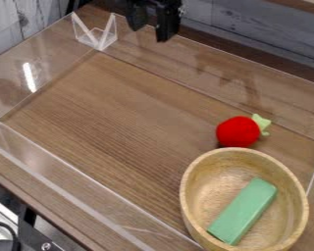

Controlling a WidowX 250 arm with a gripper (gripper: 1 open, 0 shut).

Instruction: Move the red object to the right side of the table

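The hand (161, 25) hangs spread and empty at the table's (121, 118) far edge — well apart from the red object (239, 131) beside the wooden bowl (199, 191) — so reaching down over that fruit seems next.

We have one view: high, looking obliquely down across the table (121, 118) from one corner.

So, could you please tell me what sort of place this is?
Probably a robot test bench: a brown wood-grain tabletop fenced by low clear acrylic walls, with a small red toy fruit beside a round light-wood bowl.
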